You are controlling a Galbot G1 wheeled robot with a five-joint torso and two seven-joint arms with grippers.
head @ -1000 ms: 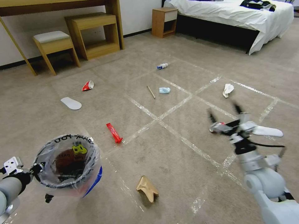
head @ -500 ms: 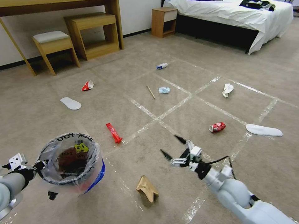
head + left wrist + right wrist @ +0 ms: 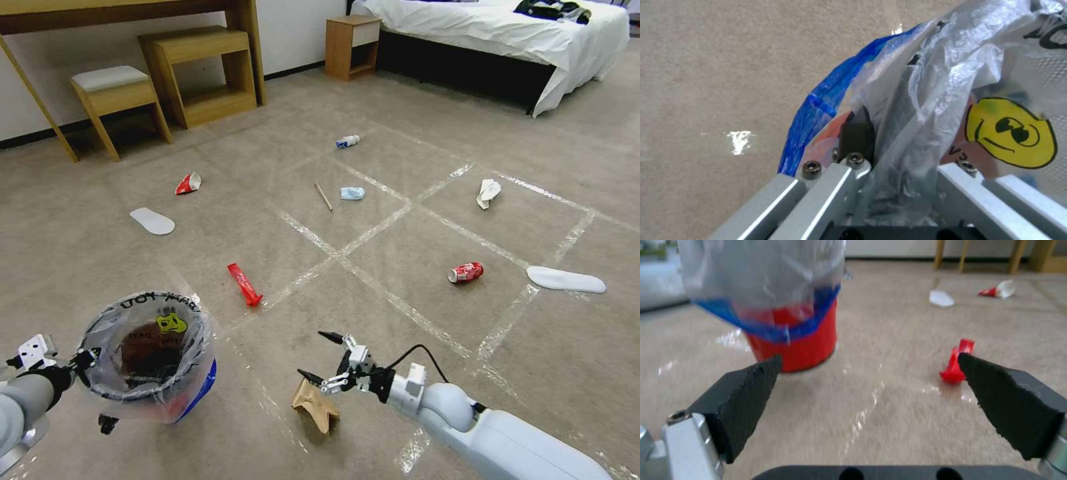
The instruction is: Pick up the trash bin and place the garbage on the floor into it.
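1. Here the left gripper (image 3: pixel 83 360) holds the bin (image 3: pixel 150 357) off the floor (image 3: pixel 400 253) at the robot's near left; its fingers (image 3: pixel 858 133) are closed over the rim and the clear bag lining (image 3: pixel 925 100), seen close up in the left wrist view.
2. The right gripper (image 3: pixel 320 357) sits low over the carpet just above the brown paper bag (image 3: pixel 315 404), its two black fingers (image 3: pixel 751 386) spread wide with nothing between them.
3. In the right wrist view the bin (image 3: pixel 791 340) lies ahead beyond the left finger's tip, and the red wrapper (image 3: pixel 957 365) is beside the other finger.
4. On the floor, the red wrapper (image 3: pixel 244 285) lies just past the bin, near a tape crossing.
5. The red can (image 3: pixel 465 272) lies to the right, near a white insole (image 3: pixel 565 279).
6. Farther out are the stick (image 3: pixel 323 197), the blue mask (image 3: pixel 352 193), the bottle (image 3: pixel 347 141) and the white tissue (image 3: pixel 487 193).
7. A red and white scrap (image 3: pixel 188 184) and a second insole (image 3: pixel 152 221) lie to the left, toward the stool (image 3: pixel 117 93).
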